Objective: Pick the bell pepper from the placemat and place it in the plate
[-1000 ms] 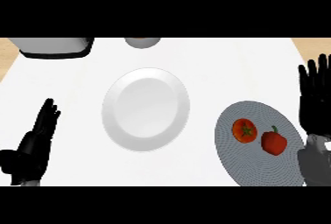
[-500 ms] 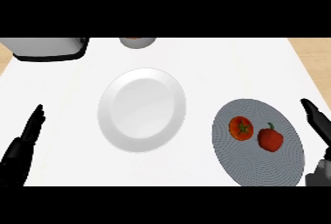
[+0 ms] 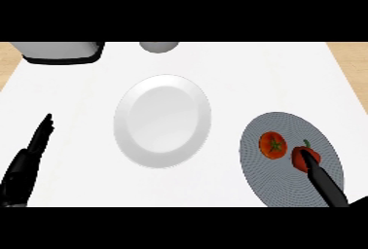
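Just over the placemat (image 3: pixel 262 181), right hand (image 3: pixel 328 186) outstretched, straight fingers (image 3: pixel 316 172) unclenched, tips against the bell pepper (image 3: pixel 296 155).

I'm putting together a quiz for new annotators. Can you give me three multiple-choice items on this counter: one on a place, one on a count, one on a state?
1. Relative to the white plate, the bell pepper lies: A) to its right, on the grey placemat; B) on it; C) to its left.
2. Red things on the placemat: A) one; B) two; C) three.
3. The right hand has its fingers: A) curled into a fist; B) straight, over the bell pepper; C) off the placemat.
Key: 1 A, it sits on the placemat; 2 B, bell pepper and tomato; 3 B, they stretch across the bell pepper.
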